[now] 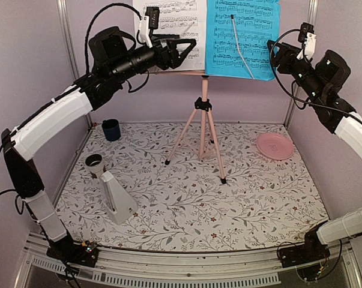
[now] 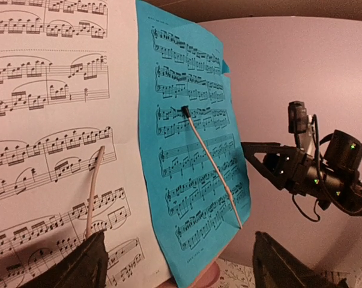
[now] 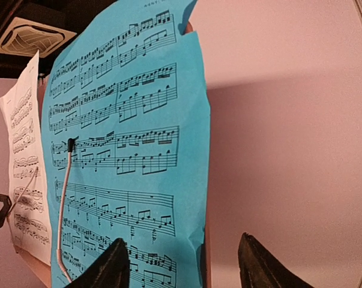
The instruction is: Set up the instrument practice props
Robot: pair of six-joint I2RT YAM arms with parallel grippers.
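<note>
The pink tripod music stand (image 1: 204, 129) stands at the back middle of the table. A white sheet of music (image 1: 181, 24) and a bright blue sheet (image 1: 241, 36) rest side by side on its tray, each under a thin page-holder arm. My left gripper (image 1: 184, 48) is open in front of the white sheet (image 2: 48, 150), near its lower part. My right gripper (image 1: 275, 53) is open, close to the right edge of the blue sheet (image 3: 126, 150). The small white pyramid-shaped metronome (image 1: 117, 197) stands at the front left.
A dark blue cup (image 1: 111, 129) stands at the back left. A round pink plate (image 1: 274, 146) lies at the right. A small white cup (image 1: 95, 163) stands by the metronome. Pale walls close the sides and back of the floral table cover (image 1: 229, 204).
</note>
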